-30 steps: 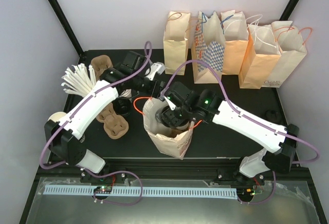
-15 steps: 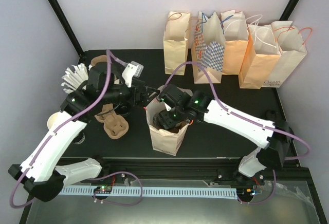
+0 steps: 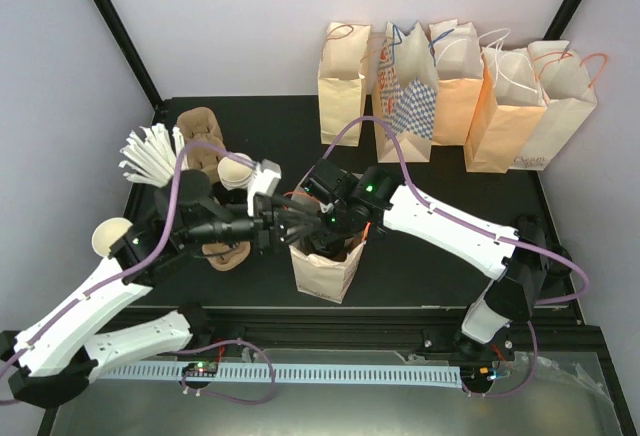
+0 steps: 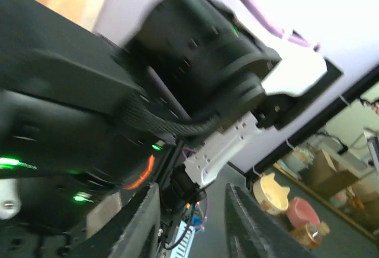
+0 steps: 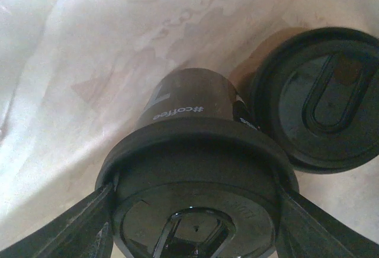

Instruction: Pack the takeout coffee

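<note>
Right wrist | my right gripper [image 5: 195,210] clamps the takeout coffee [image 5: 180,113] by its lid, low inside the paper bag [image 5: 77,63] beside a second lidded cup [image 5: 323,95], probably to seat it upright | left gripper [image 3: 284,224] moving in the air well above the bag rim; I cannot tell its grip

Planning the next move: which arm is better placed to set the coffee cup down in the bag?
Right. The right tool grips the coffee cup by the lid, down inside the paper bag beside another lidded cup. The left tool is in the air well above the bag's rim, holding nothing visible.
</note>
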`<state>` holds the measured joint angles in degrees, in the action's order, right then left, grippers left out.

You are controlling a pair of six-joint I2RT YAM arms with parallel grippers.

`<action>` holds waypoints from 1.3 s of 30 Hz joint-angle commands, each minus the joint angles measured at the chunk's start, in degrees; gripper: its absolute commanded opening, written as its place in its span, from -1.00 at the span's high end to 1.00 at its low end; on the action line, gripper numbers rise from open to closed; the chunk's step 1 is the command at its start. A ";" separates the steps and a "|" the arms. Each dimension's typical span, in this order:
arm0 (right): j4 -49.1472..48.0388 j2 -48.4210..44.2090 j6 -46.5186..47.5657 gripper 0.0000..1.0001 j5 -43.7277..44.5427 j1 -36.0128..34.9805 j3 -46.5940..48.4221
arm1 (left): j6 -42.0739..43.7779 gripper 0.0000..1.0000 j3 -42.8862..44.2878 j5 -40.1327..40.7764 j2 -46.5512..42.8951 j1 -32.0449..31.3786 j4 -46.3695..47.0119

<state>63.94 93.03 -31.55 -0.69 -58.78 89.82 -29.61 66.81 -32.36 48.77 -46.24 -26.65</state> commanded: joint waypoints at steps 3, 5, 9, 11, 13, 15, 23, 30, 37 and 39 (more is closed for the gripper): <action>2.22 0.87 -3.53 0.26 -2.47 0.18 1.85 | -6.98 0.57 -5.34 11.01 -0.28 -13.42 11.43; 2.36 1.05 -3.82 0.26 -2.60 0.16 2.37 | -6.44 0.52 -5.10 14.25 1.28 -17.00 10.63; 3.43 2.04 -4.34 0.26 -3.10 0.19 3.87 | -6.80 0.40 -5.56 23.80 3.42 -22.27 9.37; 3.82 2.23 -4.82 0.26 -3.46 0.20 4.43 | -7.59 0.33 -7.08 27.56 3.52 -23.24 10.46; 4.08 2.26 -5.36 0.27 -3.60 0.16 4.85 | -8.93 0.29 -8.31 30.02 3.58 -23.44 10.92; 4.22 2.24 -5.89 0.27 -3.66 0.18 5.02 | -9.56 0.26 -9.19 30.94 3.88 -23.46 11.47; 4.34 2.15 -7.61 0.28 -4.22 0.16 4.66 | -10.74 0.11 -10.03 29.54 6.13 -23.46 12.86; 4.11 2.07 -8.39 0.28 -4.49 0.12 4.00 | -10.02 0.24 -9.00 24.33 10.67 -23.38 18.04; 2.84 1.50 -8.53 0.29 -5.41 0.19 3.08 | -9.36 0.67 -7.04 19.66 14.13 -23.36 20.80; 3.28 1.90 -8.66 0.29 -5.63 0.16 3.18 | -9.27 0.78 -6.10 17.57 15.30 -23.37 21.21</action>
<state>68.07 94.26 -39.38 -5.50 -57.10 93.08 -40.29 57.34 -6.17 60.20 -69.08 -8.43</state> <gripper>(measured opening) 0.688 0.149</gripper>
